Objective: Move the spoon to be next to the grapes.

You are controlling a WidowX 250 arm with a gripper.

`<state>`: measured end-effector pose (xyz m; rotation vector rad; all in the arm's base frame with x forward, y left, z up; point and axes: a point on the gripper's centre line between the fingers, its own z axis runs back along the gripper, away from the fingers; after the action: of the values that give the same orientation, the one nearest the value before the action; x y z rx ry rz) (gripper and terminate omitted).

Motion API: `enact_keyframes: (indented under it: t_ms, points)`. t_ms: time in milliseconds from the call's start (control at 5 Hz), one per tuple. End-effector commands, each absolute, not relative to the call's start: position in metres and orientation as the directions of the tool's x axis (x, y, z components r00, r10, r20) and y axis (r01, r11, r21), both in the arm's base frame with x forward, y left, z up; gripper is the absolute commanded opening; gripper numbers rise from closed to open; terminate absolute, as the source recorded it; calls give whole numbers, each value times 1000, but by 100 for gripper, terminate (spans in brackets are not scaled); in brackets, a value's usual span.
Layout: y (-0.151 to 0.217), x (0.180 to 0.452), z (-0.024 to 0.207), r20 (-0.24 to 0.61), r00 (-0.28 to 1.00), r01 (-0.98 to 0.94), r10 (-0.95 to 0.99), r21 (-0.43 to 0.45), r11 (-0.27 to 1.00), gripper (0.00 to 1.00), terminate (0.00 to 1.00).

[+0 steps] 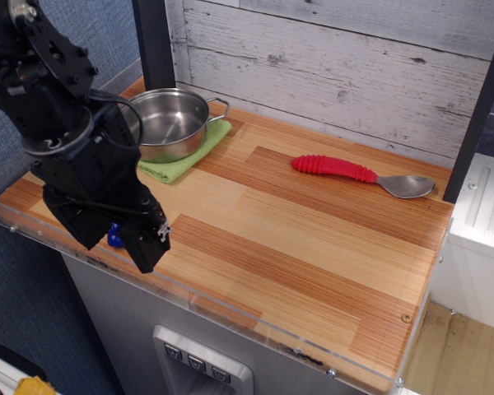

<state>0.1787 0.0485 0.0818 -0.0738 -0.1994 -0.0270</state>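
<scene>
One black arm is seen at the left, bent down over the front-left corner of the wooden table (313, 247), its gripper (144, 243) hanging low near the edge; whether the jaws are parted or closed cannot be told. Just beside it, a small blue part of the grapes (114, 237) is glimpsed. Behind, a steel pot (171, 123) is set on a green cloth (189, 156). Well apart, at the far right, the spoon (362, 175) is laid flat: ribbed red handle leftward, shiny silver bowl rightward.

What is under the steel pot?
A green cloth lies under the steel pot; its front and right edges stick out onto the wooden table. The part beneath the pot is covered.
</scene>
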Motion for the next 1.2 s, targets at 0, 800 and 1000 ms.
enact_keyframes:
  t_ms: [0,800,1000]
  points:
    - [49,179,82,199,980,34,-19,-71,997,100,0]
    - [48,217,72,206,978,12,-10,-5,1000,100,0]
    - [33,242,78,231,953,194,-196,30,981,100,0]
